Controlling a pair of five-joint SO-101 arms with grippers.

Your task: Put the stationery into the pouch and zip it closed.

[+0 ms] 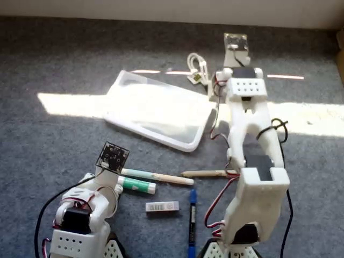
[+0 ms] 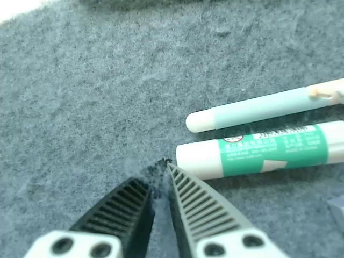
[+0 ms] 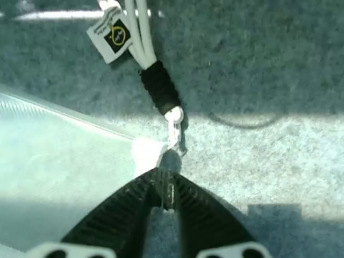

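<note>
A clear plastic pouch [image 1: 156,110] lies flat in the middle of the grey carpet. A white cord [image 3: 138,32] with a black wrap and a tag hangs off its zipper corner [image 3: 148,153]. My right gripper [image 3: 167,185] is shut at that corner, with a small metal piece of the zipper between its tips. My left gripper [image 2: 164,164] is shut on nothing, tips on the carpet just beside the capped end of a green glue stick [image 2: 258,150]. A light blue pen [image 2: 258,107] lies parallel beyond it. A wooden stick [image 1: 207,173], a white eraser [image 1: 162,206] and a blue pen [image 1: 192,223] lie nearby.
The right arm [image 1: 252,161] stretches from the near edge up past the pouch's right side, crossing over the wooden stick's end. A bright band of sunlight falls across the carpet and pouch. The left arm's base [image 1: 80,226] sits at the near left.
</note>
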